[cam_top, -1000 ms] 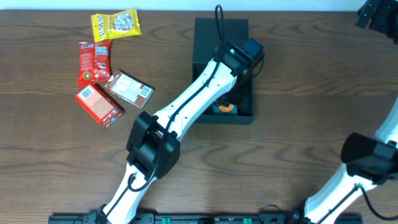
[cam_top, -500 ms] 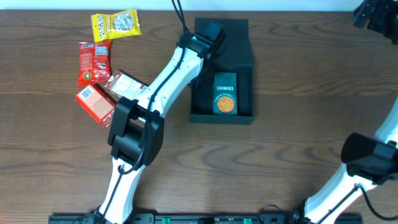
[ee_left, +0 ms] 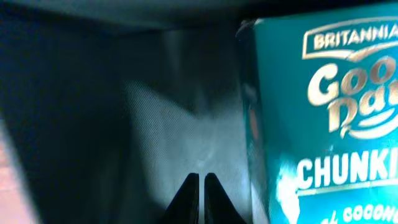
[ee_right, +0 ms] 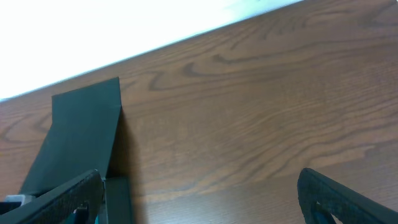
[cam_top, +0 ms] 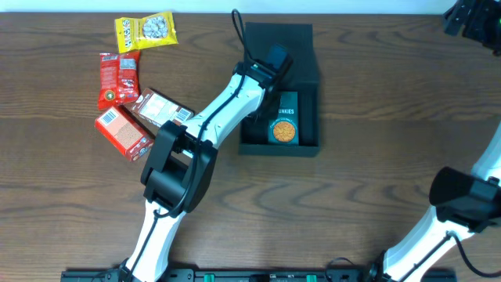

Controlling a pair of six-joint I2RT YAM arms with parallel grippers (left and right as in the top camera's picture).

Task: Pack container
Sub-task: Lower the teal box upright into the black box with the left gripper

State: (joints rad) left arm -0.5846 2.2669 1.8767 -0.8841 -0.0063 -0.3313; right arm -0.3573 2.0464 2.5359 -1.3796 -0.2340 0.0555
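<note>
The container (cam_top: 279, 149) is a dark square box on the table, its flap lid (cam_top: 279, 35) lying open at the back. A teal Chunkies carton (cam_top: 284, 118) lies flat inside it in the middle. My left gripper (cam_top: 270, 67) reaches over the box's back left part. In the left wrist view its fingers (ee_left: 200, 180) are shut with nothing between them, just above the box floor (ee_left: 161, 124) and left of the carton (ee_left: 323, 112). My right gripper (ee_right: 199, 199) is open and empty, high at the far right (cam_top: 470, 19); the lid (ee_right: 84, 134) shows at its left.
Snack packs lie on the wood table left of the box: a yellow bag (cam_top: 145, 30), a red pack (cam_top: 117, 77), a brown-and-white box (cam_top: 163, 110) and a red box (cam_top: 124, 131). My left arm (cam_top: 211, 125) crosses between them and the box.
My left arm swung off the box's right side to the back left, uncovering the Chunkies carton in the box, then came slightly back over the box. The right arm has stayed still.
</note>
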